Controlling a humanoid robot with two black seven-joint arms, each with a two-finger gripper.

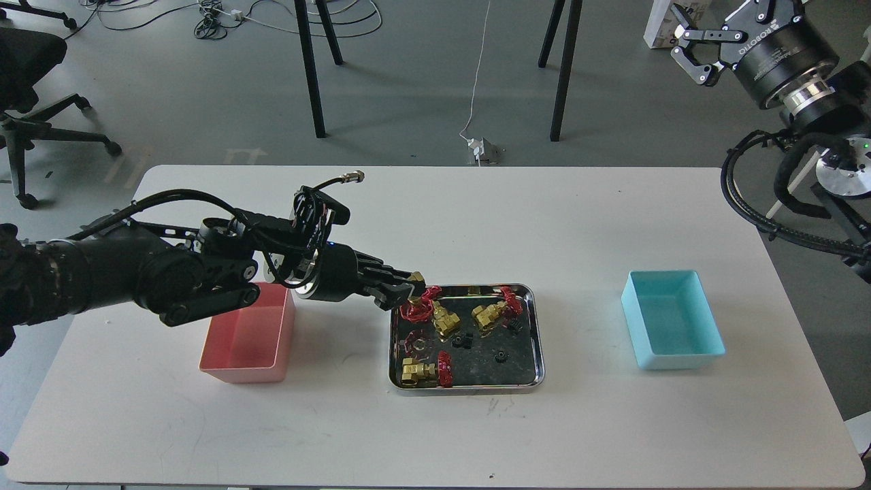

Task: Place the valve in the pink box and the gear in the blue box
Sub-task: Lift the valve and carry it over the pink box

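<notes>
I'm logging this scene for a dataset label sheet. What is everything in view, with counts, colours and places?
Brass-gold valves with red handwheels: four visible, one at the left tool tip, three in the tray.
Tiny black toothed gears: at least three, dark, on the tray floor.
Shiny steel tray: one, table centre.
Salmon-pink plastic bin: one, left, partly under the left arm.
Light cyan-blue plastic bin: one, right, nothing seen inside.
White table: one.
Black office chair: one, far left floor.
Black table legs: several, behind.
Left tool: black, at the tray's upper-left valve.
Right tool: black, raised top right, open.
</notes>
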